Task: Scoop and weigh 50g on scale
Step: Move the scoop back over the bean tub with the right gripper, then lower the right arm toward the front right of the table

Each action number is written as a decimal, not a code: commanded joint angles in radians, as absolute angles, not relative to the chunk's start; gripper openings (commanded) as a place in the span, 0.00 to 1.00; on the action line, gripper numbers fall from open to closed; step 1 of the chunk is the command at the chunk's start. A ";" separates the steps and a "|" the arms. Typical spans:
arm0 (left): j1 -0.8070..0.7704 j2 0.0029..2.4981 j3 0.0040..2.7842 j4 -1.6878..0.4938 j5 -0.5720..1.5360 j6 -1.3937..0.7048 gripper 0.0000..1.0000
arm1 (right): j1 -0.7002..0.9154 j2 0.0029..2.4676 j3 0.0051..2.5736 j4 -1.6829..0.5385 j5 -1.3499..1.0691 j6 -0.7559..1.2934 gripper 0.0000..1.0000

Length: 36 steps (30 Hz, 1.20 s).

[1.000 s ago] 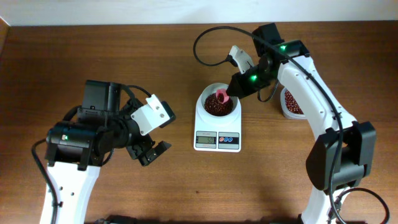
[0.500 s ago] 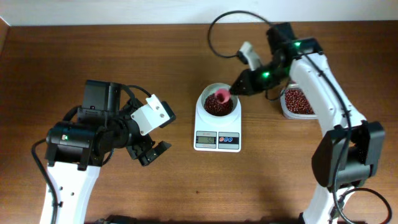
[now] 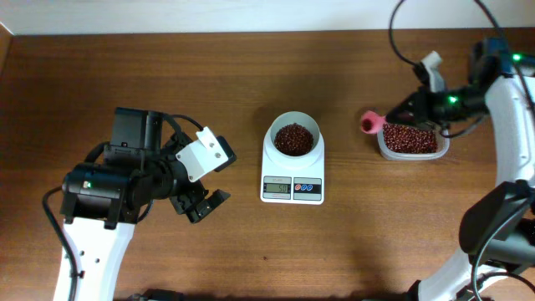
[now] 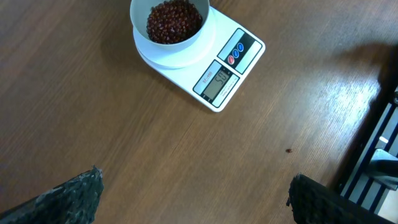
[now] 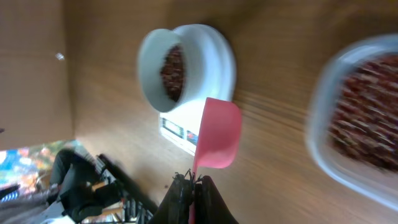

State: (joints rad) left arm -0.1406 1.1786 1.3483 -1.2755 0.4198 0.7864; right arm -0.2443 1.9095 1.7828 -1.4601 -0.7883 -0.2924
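Beans (image 3: 294,139) fill scale (image 3: 292,189) bowl — well apart from right gripper (image 3: 405,110) clamping pink spoon (image 3: 369,124).

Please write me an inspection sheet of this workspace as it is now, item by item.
Surface: brown wooden table.
Job's things: scale at centre, beans heaped in its white bowl; digits legible.
Clutter: one dark speck on the wood, perhaps a stray bean.
Grippers: left gripper open, empty; right gripper shut on pink spoon, by the clear tub of beans.
Cables: black cable loops above the right arm.
Surroundings: pale wall along the far edge.
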 commanded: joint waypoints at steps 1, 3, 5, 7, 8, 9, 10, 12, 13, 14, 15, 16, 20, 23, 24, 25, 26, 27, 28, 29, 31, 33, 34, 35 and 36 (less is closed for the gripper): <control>-0.134 1.179 1.362 -1.276 0.438 0.802 0.99 | -0.306 1.885 1.799 -1.481 -0.665 -0.315 0.04; -0.134 1.179 1.362 -1.276 0.437 0.802 0.99 | -0.322 1.885 1.799 -1.474 -0.570 -0.303 0.04; -0.134 1.179 1.362 -1.276 0.437 0.802 0.99 | -0.320 1.885 1.799 -1.444 -0.438 -0.225 0.04; -0.134 1.179 1.362 -1.276 0.437 0.802 0.99 | -0.320 1.885 1.799 -1.413 -0.352 -0.165 0.04; -0.134 1.179 1.362 -1.276 0.437 0.802 0.99 | -0.320 1.885 1.799 -1.395 -0.327 -0.133 0.04; -0.134 1.179 1.362 -1.276 0.437 0.802 0.99 | -0.319 1.885 1.799 -1.380 -0.308 -0.117 0.04; -0.134 1.179 1.362 -1.276 0.437 0.802 0.99 | -0.314 1.885 1.799 -1.367 -0.284 -0.114 0.04; -0.134 1.179 1.362 -1.276 0.437 0.802 0.99 | -0.272 1.885 1.799 -1.339 -0.218 -0.114 0.04; -0.134 1.179 1.362 -1.276 0.437 0.802 0.99 | -0.239 1.885 1.799 -1.327 -0.168 -0.113 0.04; -0.134 1.179 1.362 -1.276 0.438 0.802 0.99 | -0.205 1.885 1.799 -1.322 -0.098 -0.097 0.04; -0.134 1.179 1.362 -1.276 0.437 0.802 0.99 | -0.181 1.885 1.799 -1.319 -0.035 -0.077 0.04; -0.134 1.179 1.362 -1.276 0.437 0.802 0.99 | -0.147 1.885 1.799 -1.319 0.036 -0.069 0.04; -0.134 1.179 1.362 -1.276 0.438 0.802 0.99 | -0.057 1.885 1.799 -1.316 0.143 -0.065 0.04; -0.134 1.179 1.362 -1.276 0.437 0.802 0.99 | -0.036 1.885 1.815 -1.320 0.193 -0.056 0.04; -0.134 1.179 1.362 -1.276 0.438 0.802 0.99 | -0.036 1.884 1.824 -1.320 0.209 -0.035 0.04; -0.134 1.179 1.362 -1.276 0.437 0.802 0.99 | -0.036 1.884 1.841 -1.324 0.225 -0.009 0.04; -0.134 1.179 1.362 -1.276 0.437 0.802 0.99 | -0.034 1.884 1.864 -1.330 0.225 0.002 0.04; -0.134 1.179 1.362 -1.276 0.437 0.802 0.99 | -0.032 1.884 1.884 -1.337 0.225 0.002 0.04; -0.134 1.179 1.362 -1.276 0.437 0.802 0.99 | -0.031 1.884 1.901 -1.348 0.226 0.006 0.04; -0.134 1.179 1.362 -1.276 0.437 0.802 0.99 | -0.031 1.884 1.929 -1.364 0.225 0.035 0.04; -0.134 1.179 1.362 -1.276 0.437 0.802 0.99 | -0.031 1.881 2.011 -1.419 0.213 0.123 0.04; -0.134 1.179 1.362 -1.276 0.437 0.802 0.99 | -0.031 1.856 2.120 -1.481 0.157 0.163 0.04; -0.134 1.179 1.362 -1.276 0.437 0.802 0.99 | -0.031 1.832 2.173 -1.498 0.110 0.163 0.04; -0.134 1.179 1.362 -1.276 0.437 0.802 0.99 | -0.031 1.816 2.195 -1.501 0.086 0.163 0.04; -0.134 1.179 1.362 -1.276 0.437 0.802 0.99 | -0.033 1.780 2.225 -1.500 0.040 0.163 0.04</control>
